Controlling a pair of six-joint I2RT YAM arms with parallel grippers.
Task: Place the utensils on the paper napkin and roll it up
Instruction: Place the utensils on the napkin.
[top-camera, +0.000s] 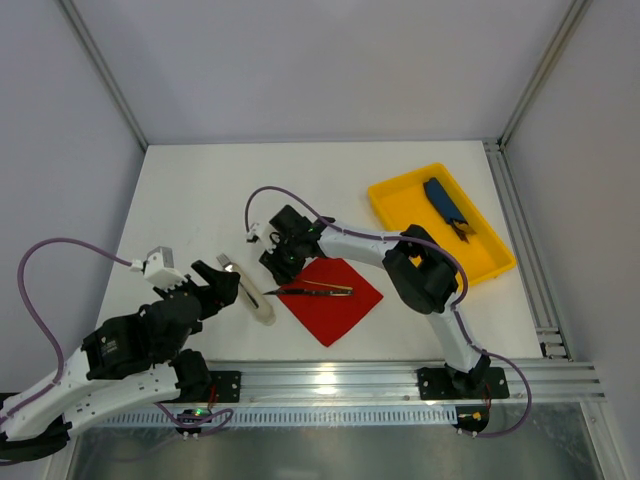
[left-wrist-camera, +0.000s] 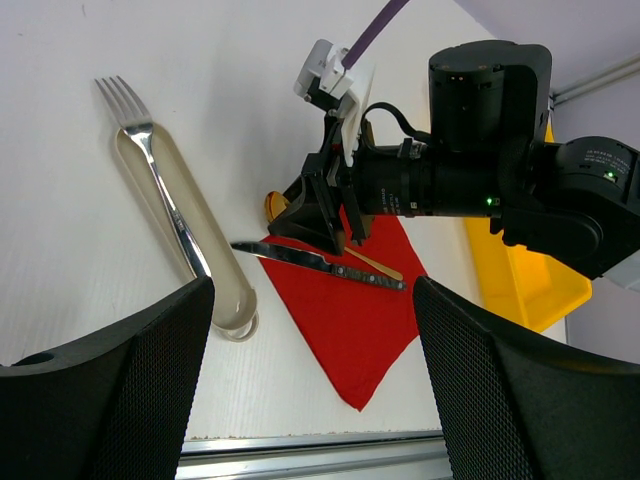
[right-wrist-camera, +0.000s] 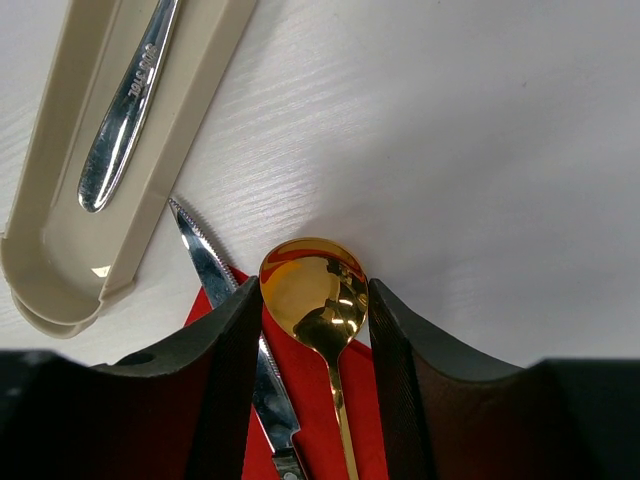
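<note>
Right gripper: half-closed, fingers against both edges of the gold spoon bowl. The bowl overhangs the red napkin corner, handle running back between the fingers over the napkin. Left gripper: wide open, empty. Fork lies in beige sleeve, ahead by its left finger.

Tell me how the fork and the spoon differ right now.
The fork is silver; the spoon is gold. The fork lies in the beige sleeve, off the red napkin; the spoon's handle lies on the napkin. The right gripper brackets the spoon's bowl; no gripper touches the fork. Both are slim shiny metal.
</note>
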